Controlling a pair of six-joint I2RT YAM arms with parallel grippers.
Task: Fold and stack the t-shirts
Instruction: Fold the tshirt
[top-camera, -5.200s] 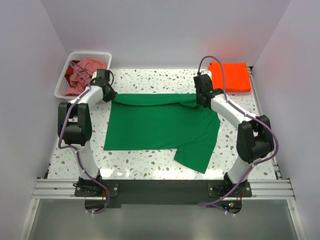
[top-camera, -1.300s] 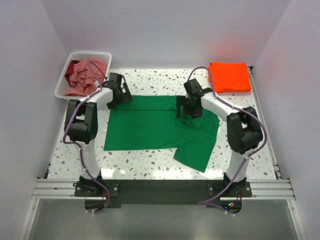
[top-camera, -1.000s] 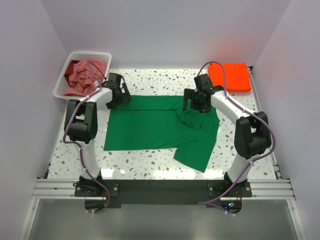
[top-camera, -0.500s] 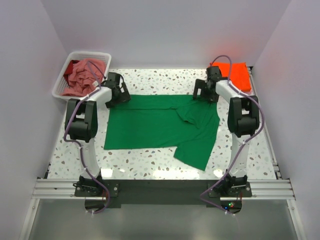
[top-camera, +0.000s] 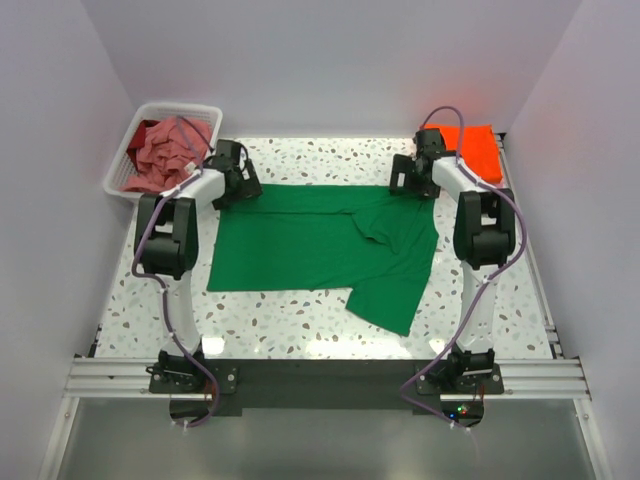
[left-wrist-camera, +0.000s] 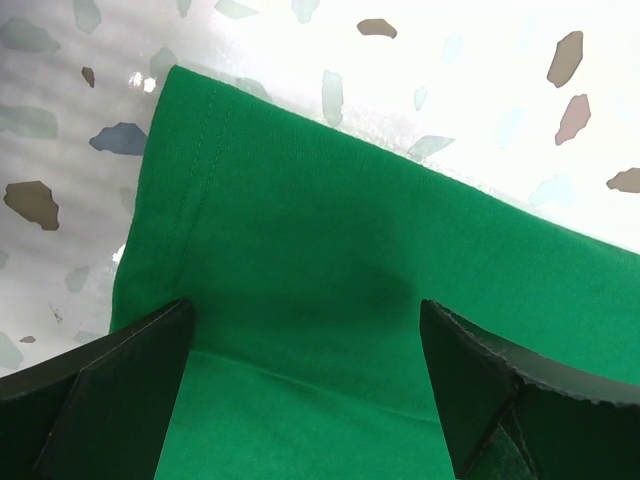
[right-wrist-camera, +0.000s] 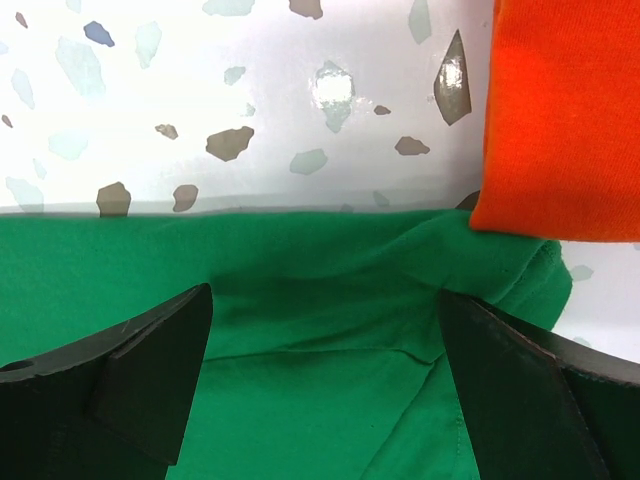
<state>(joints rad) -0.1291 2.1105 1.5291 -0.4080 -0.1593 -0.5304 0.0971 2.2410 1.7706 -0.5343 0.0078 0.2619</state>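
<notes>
Green shirt (top-camera: 300, 245), orange shirt (top-camera: 478, 152), pink shirt (top-camera: 155, 155), speckled table (top-camera: 320, 160).

I work in a lab test booth, not a home: plain pale walls (top-camera: 330, 70) box in my white speckled terrazzo tabletop (top-camera: 320, 160), and a silver aluminium rail (top-camera: 320, 378) carries my bolted arm bases (top-camera: 178, 378) and lilac cables (top-camera: 440, 108).
</notes>
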